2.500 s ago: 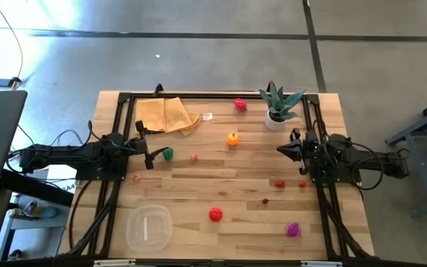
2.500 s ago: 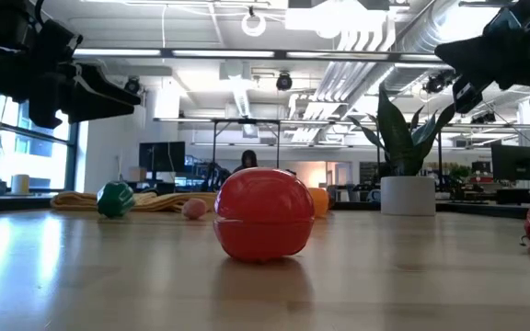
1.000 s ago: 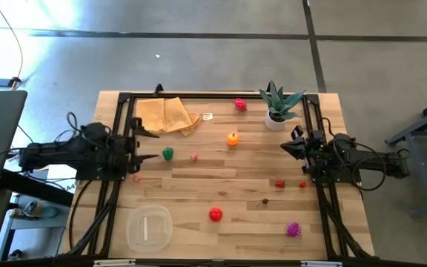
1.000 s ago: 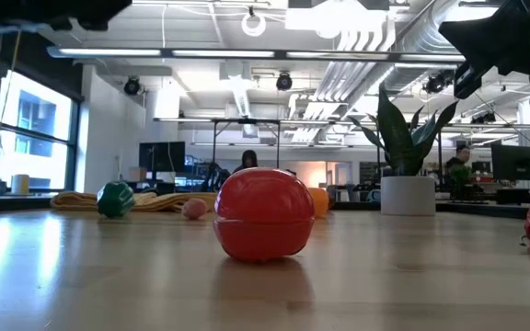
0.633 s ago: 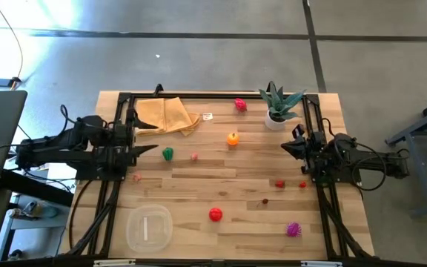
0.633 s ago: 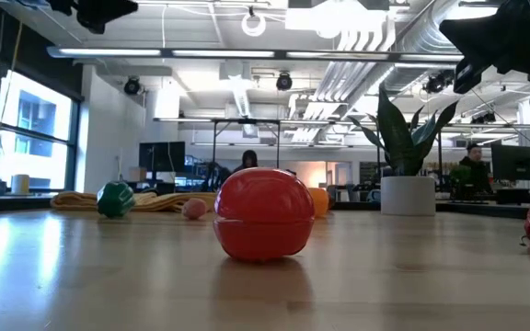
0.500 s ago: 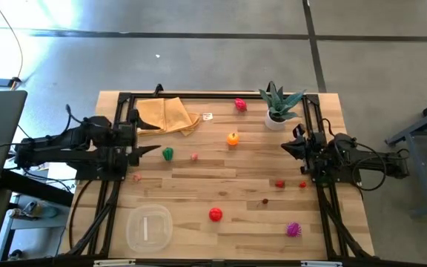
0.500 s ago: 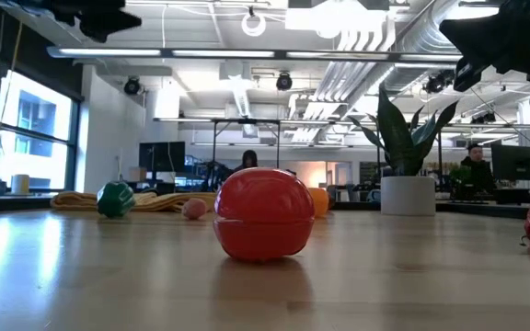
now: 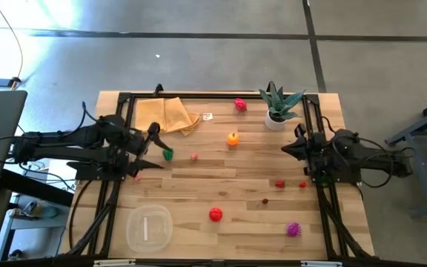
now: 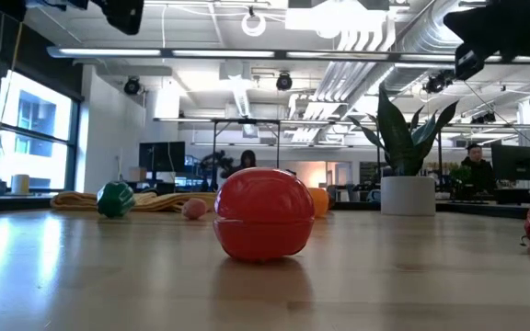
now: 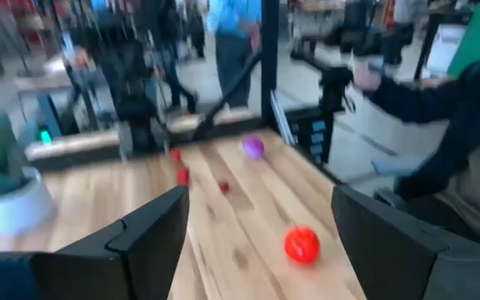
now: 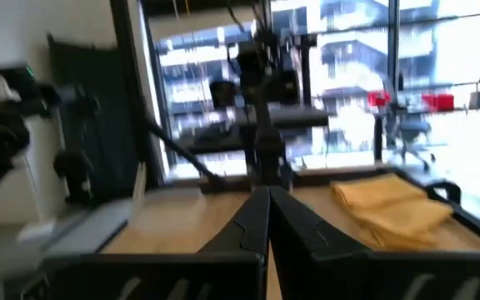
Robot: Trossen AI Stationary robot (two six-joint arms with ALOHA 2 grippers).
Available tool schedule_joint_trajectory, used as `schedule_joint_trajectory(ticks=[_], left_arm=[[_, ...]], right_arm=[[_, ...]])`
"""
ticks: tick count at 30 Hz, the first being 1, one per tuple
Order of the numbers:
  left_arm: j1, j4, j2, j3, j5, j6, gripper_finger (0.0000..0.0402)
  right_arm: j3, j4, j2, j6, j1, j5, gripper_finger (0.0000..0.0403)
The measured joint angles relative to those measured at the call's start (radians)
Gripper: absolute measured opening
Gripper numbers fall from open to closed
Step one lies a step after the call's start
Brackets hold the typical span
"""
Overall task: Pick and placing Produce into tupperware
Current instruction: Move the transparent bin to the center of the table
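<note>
Hovering over the left side of the desk, the left gripper had its jaws parted with nothing between them, just left of a small green piece of produce. The right gripper sat at the right edge of the frame's desk area with its jaws pressed together, empty, below the potted plant.

The tupperware lay at the lower left of the desk, clear and holding no produce. Scattered across the wood were an orange piece near the centre top, a red piece at the upper edge, a red ball in the lower middle, a magenta spiky piece at lower right, and 2 small red bits near the right gripper. A folded tan cloth rested at upper left.
</note>
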Motion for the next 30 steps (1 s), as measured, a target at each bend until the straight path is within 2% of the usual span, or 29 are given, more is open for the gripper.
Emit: schedule_joint_trajectory(ticks=[3,5,9,12,17,22,25,30], left_arm=[[-0.021,-0.145,0.037,0.078,-0.005,0.001,0.0285],[-0.055,-0.248,0.065,0.136,-0.052,-0.001,0.0285],[-0.153,-0.463,0.107,0.252,-0.277,0.011,0.0285],[-0.255,-0.583,0.126,0.285,-0.444,-0.022,0.0285],[-0.457,-0.648,0.129,0.263,-0.585,-0.184,0.0285],[-0.617,-0.763,0.162,0.229,-0.579,-0.455,0.0285],[-0.678,-0.819,0.199,0.202,-0.494,-0.618,0.0285],[-0.739,-0.813,0.299,0.179,-0.375,-0.822,0.0285]], right_arm=[[0.079,-0.082,0.081,-0.030,0.000,0.014,0.0000],[0.126,-0.097,0.150,-0.051,0.000,0.021,0.0000],[0.196,-0.109,0.295,-0.087,0.002,0.003,0.0000],[0.203,-0.106,0.401,-0.103,0.025,0.017,0.0000],[0.181,-0.020,0.539,-0.080,0.092,0.036,0.0000],[0.181,0.014,0.598,-0.077,0.151,0.039,0.0000],[0.181,0.010,0.609,-0.076,0.164,0.047,0.0000],[0.181,0.008,0.606,-0.072,0.171,0.047,0.0000]])
